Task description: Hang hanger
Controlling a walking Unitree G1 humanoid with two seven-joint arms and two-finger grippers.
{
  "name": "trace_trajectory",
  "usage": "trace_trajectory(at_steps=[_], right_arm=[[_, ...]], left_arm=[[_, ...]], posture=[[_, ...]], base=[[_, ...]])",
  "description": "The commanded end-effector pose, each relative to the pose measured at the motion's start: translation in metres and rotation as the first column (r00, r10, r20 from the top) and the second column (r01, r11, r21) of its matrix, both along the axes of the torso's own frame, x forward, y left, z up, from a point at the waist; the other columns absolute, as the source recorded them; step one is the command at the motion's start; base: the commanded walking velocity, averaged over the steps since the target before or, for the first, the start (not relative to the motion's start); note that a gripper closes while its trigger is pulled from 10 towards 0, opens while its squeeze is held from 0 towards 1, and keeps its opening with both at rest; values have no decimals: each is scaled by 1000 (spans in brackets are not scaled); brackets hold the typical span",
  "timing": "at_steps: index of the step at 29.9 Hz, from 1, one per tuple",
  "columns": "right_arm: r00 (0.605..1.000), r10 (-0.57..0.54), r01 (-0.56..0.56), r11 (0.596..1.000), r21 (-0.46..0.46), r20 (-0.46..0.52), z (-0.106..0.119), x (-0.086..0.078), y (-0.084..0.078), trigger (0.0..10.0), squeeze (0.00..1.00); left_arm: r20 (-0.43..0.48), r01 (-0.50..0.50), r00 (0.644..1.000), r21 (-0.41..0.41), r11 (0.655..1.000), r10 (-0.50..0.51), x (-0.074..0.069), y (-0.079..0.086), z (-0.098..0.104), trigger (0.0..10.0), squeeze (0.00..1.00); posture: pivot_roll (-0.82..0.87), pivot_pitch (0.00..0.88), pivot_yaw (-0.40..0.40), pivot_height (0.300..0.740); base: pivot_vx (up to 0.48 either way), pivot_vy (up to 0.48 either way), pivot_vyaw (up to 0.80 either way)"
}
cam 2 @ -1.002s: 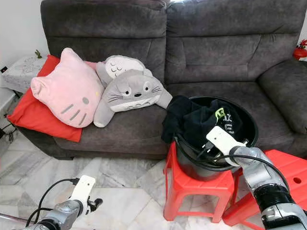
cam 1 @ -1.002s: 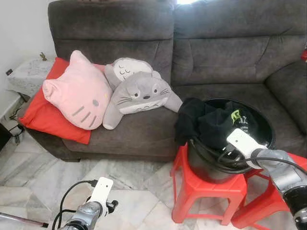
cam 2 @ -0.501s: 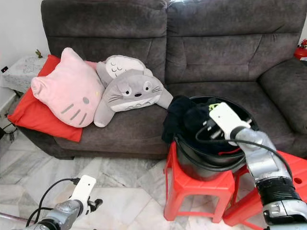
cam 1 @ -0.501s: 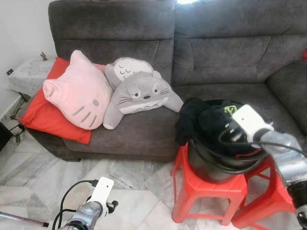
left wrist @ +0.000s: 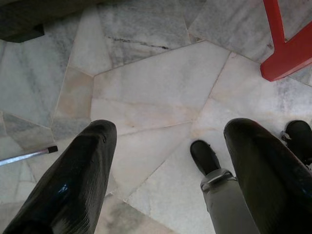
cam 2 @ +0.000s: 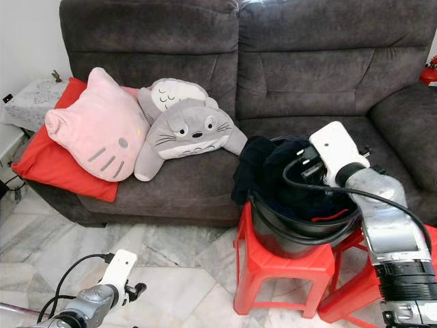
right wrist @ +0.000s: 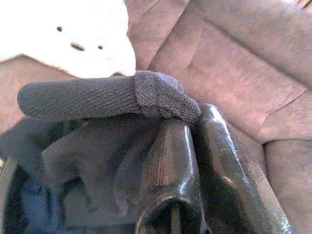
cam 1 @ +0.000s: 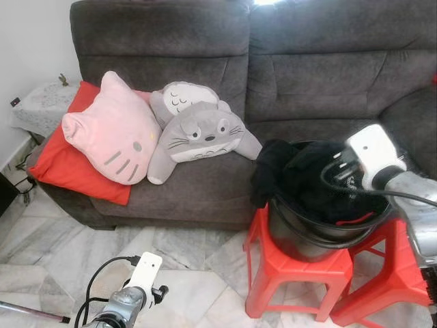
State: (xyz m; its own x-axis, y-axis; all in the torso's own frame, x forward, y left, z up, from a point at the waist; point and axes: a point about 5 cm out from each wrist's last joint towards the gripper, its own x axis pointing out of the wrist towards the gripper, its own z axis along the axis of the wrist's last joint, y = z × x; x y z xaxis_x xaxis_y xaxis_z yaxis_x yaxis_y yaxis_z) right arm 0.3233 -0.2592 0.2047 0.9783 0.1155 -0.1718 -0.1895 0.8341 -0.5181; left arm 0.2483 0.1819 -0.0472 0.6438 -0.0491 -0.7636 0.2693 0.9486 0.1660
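A black bucket (cam 2: 273, 229) of dark clothes stands on a red stool (cam 1: 293, 270) in front of the sofa. A thin red curved bar (cam 2: 330, 217) lies among the clothes near the bucket's front. My right gripper (right wrist: 187, 122) hovers over the bucket's right side, shut on a fold of dark knitted cloth (right wrist: 97, 97) that bunches over its fingertips. A black garment (cam 1: 270, 171) drapes over the bucket's left rim. My left gripper (left wrist: 170, 131) hangs low over the marble floor, open with nothing between its fingers.
A grey sofa (cam 1: 307, 75) holds a pink cat cushion (cam 1: 109, 133), a grey plush (cam 1: 201, 133) and a red cushion (cam 1: 58, 167). A second red stool (cam 1: 389, 273) stands right of the first. A lace-covered side table (cam 1: 41, 102) is at far left. A thin rod (left wrist: 27, 155) lies on the floor.
My right gripper rose from the bucket's front rim up and to the right, pulling dark cloth with it. The garment's green print is now out of sight. The left arm has stayed put.
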Motion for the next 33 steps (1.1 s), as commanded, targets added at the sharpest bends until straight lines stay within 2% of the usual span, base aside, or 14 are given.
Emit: trace_trajectory(at_steps=[1,5,11,14,22,25,26,27,30,32,33], right_arm=[[996,-2,-1,1000,29,93,22,1,1,0,0],[985,-52,46,998,36,162,36,2,-3,0,0],[954,-144,116,986,120,262,54,1,-12,0,0],[965,-124,103,989,104,231,50,0,-10,0,0],[965,-83,58,993,108,248,53,-1,-2,0,0],[970,-105,89,992,86,219,48,-1,-5,0,0],[958,-230,218,972,83,173,41,-2,-20,0,0],[920,-365,364,931,36,143,33,-6,-39,0,0],[881,-451,454,891,13,142,27,-11,-52,0,0],[844,-519,515,854,71,136,24,-16,-59,0,0],[811,-569,556,822,122,137,23,-20,-63,0,0]], left_arm=[[-5,3,1000,5,1000,-3,1,1,1,10000,0],[-5,4,1000,4,1000,-3,1,1,1,10000,0],[-6,3,1000,3,1000,-3,1,1,1,10000,0],[-6,3,1000,3,1000,-3,1,1,1,10000,0],[-6,5,1000,3,1000,-5,1,1,1,10000,0],[-7,6,1000,3,1000,-6,1,1,1,10000,0],[-7,6,1000,3,1000,-6,1,1,1,10000,0],[-7,6,1000,2,1000,-6,1,1,1,10000,0],[-8,8,1000,2,1000,-8,1,1,1,10000,0],[-8,9,1000,2,1000,-9,1,1,1,10000,0],[-8,8,1000,2,1000,-8,1,1,1,10000,0]], posture=[[-215,0,74,740],[-215,0,74,740],[-215,0,74,740],[-215,0,74,740],[-217,0,74,740],[-217,0,74,740],[-217,0,74,740],[-217,0,74,740],[-217,0,74,740],[-218,0,74,740],[-218,0,74,740]], base=[[0,0,0],[0,0,0],[0,0,0],[0,0,0],[0,0,0],[0,0,0],[0,0,0],[0,0,0],[0,0,0],[0,0,0],[0,0,0]])
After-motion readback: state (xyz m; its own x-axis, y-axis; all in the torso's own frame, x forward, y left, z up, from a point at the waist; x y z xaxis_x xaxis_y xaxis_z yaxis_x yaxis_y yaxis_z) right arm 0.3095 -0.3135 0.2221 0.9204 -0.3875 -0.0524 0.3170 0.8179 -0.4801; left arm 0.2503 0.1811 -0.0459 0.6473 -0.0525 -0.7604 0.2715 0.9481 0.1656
